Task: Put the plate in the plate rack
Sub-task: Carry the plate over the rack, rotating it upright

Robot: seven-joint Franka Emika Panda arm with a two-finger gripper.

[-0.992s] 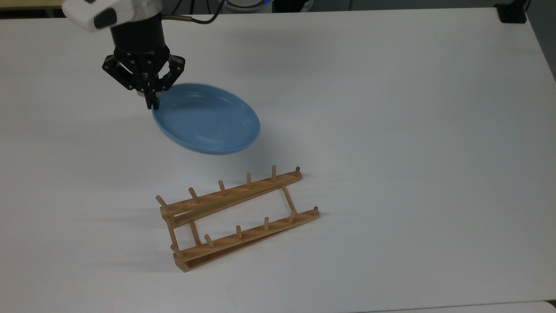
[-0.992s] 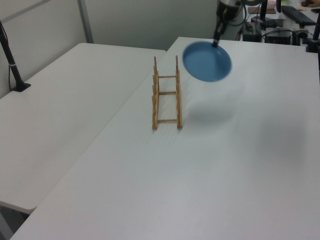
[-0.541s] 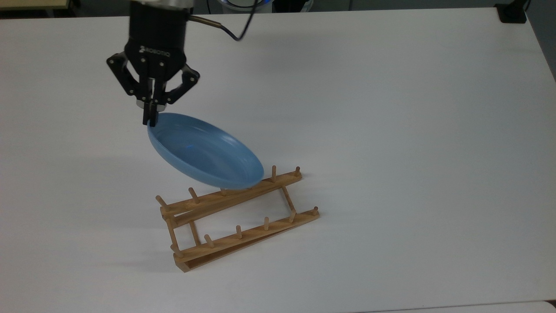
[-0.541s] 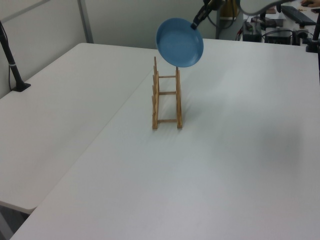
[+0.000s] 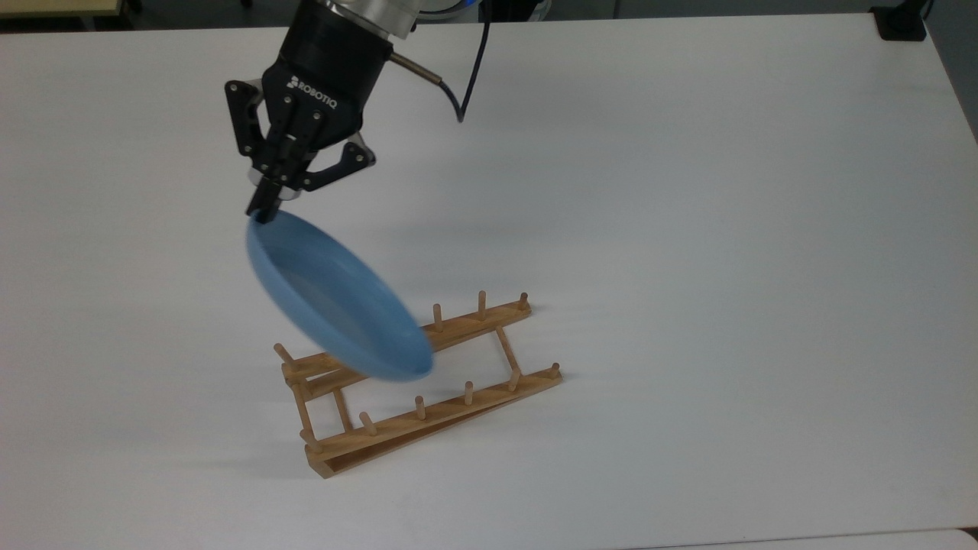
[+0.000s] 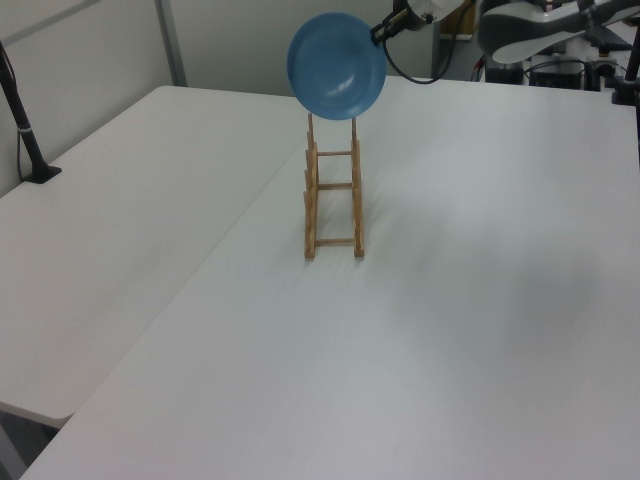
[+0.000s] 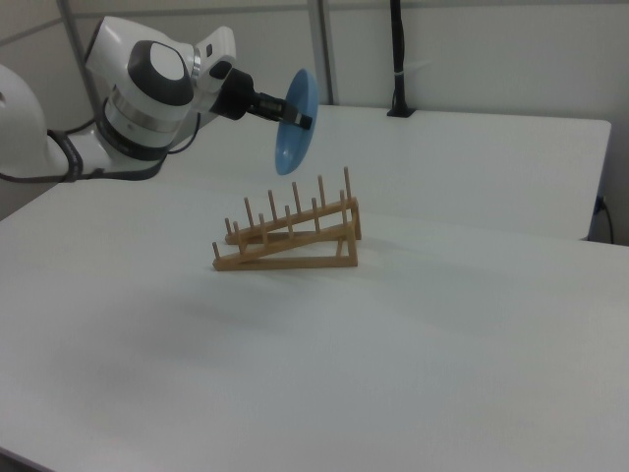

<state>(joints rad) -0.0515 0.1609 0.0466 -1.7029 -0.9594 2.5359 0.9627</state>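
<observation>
The light-blue plate [image 5: 336, 298] hangs in the air, tilted steeply on edge, over the top view's left end of the wooden plate rack [image 5: 458, 412]. My gripper [image 5: 263, 211] is shut on the plate's upper rim. In the left view the plate [image 6: 337, 66] faces the camera above the rack's [image 6: 312, 200] far end, with the gripper [image 6: 382, 33] at its upper right. The right view shows the plate [image 7: 293, 133] edge-on, held above the rack [image 7: 295, 241] and clear of its pegs, with the gripper [image 7: 305, 120] reaching in from the right view's left.
The rack stands on a wide white table [image 5: 688, 229]. A black cable [image 5: 466, 76] trails from the wrist. A black clamp base [image 5: 901, 23] sits at the top view's far right corner. A second table with a black post [image 6: 25, 120] adjoins in the left view.
The arm has carried the plate from open table toward the rack and tipped it from already tilted to more steeply on edge. It now hangs over the rack. The rack has not moved.
</observation>
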